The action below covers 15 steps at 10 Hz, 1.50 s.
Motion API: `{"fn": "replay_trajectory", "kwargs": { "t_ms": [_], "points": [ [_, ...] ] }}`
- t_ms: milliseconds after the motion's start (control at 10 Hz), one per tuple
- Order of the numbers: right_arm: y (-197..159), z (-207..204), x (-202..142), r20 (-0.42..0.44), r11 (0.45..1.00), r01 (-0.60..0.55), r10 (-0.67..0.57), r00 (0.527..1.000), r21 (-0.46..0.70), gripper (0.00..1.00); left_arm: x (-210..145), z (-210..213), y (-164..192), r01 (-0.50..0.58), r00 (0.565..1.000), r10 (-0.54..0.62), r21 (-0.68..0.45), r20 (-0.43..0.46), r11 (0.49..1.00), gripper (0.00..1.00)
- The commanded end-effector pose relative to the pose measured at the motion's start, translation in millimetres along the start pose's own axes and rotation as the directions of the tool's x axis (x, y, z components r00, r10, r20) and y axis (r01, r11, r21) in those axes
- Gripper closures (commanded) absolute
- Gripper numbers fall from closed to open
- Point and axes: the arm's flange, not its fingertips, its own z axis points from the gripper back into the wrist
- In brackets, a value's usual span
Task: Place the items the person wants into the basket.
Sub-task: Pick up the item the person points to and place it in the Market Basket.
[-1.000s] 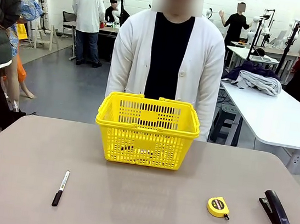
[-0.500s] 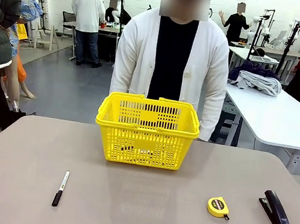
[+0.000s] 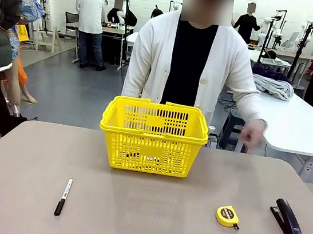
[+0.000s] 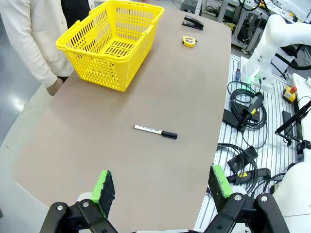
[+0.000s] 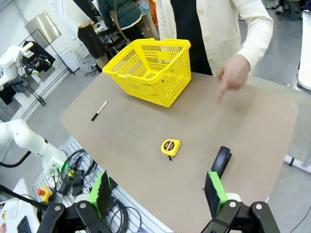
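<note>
Right of basket, person's hand seems aimed at stapler; confirm first. Left end effector, right end effector gaping, empty.

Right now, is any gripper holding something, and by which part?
Nothing is held: the left gripper and the right gripper both stand open and empty.

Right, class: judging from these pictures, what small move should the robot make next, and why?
Probably ease the open right gripper toward the black stapler. The person's hand points down toward that side of the table, the stapler lies nearest that gripper, and it is not yet in the basket.
</note>
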Motion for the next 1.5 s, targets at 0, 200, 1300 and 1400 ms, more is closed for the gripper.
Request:
{"fn": "replay_trajectory", "kwargs": {
  "t_ms": [0,200,1300,1400],
  "points": [
    [0,-2,1,0.017,1.0,-0.013,0.013,1.0,0.02,0.0,0,1,1,0.02,1.0,-0.02,-0.004,0.017,1.0,0.0],
    [0,-2,1,0.017,1.0,-0.013,0.013,1.0,0.02,0.0,0,1,1,0.02,1.0,-0.02,-0.004,0.017,1.0,0.0],
    [20,-91,67,-0.339,0.967,0.033,-0.121,0.933,-0.254,0.0,0,1,1,0.02,1.0,-0.02,-0.004,0.017,1.0,0.0],
    [20,-118,69,-0.406,0.949,0.026,-0.159,0.9,-0.313,0.0,0,1,1,0.02,1.0,-0.02,-0.004,0.017,1.0,0.0]
  ]
}}
